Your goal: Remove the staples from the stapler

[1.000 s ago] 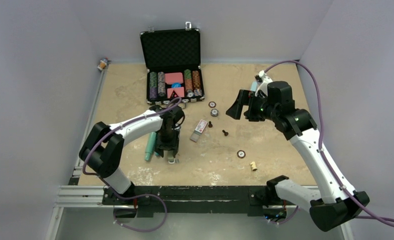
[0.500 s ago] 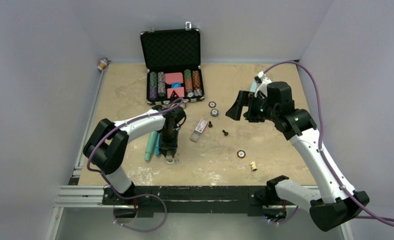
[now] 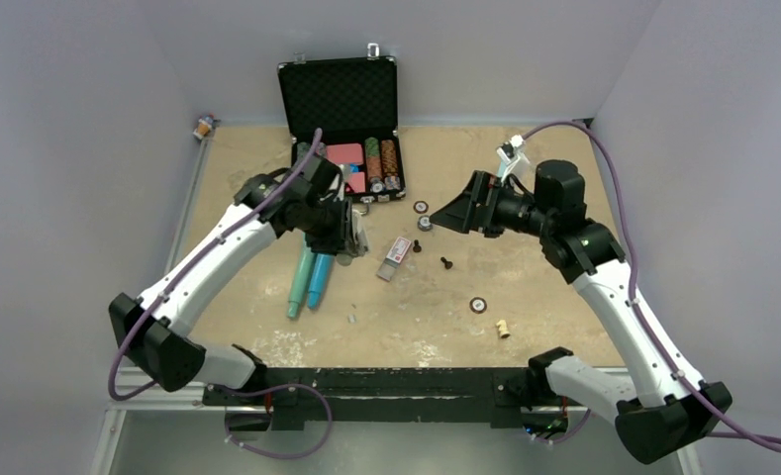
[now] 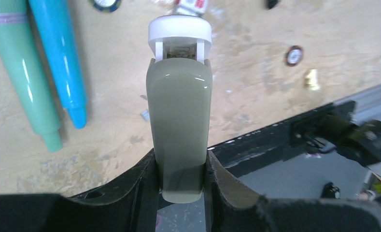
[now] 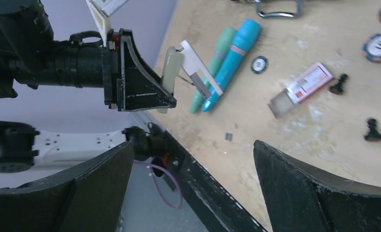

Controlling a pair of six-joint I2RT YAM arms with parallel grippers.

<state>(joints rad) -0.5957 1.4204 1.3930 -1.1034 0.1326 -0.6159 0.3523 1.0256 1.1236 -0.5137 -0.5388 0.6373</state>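
My left gripper [image 3: 344, 236] is shut on the stapler [image 4: 180, 121], a pale grey-green body with a white hinged part [image 4: 179, 29]. It holds the stapler in the air above the table; the right wrist view shows it hinged open [image 5: 171, 72]. The staples [image 3: 350, 319], a tiny silver-grey strip, lie loose on the table near the front. They also show in the left wrist view [image 4: 145, 115] and the right wrist view [image 5: 229, 137]. My right gripper [image 3: 457, 212] is open and empty, raised and facing the stapler, well apart from it.
An open black poker chip case [image 3: 339, 109] stands at the back. A green pen and a blue pen [image 3: 310, 282] lie left of centre. A small red-and-white box [image 3: 395, 257], dark pawns [image 3: 445, 263], loose chips [image 3: 478, 305] and a cream piece [image 3: 503, 328] are scattered mid-table.
My left arm has lifted the stapler off the table and swung it up and back. The staples stay where it stood. My right gripper has tilted toward the left.
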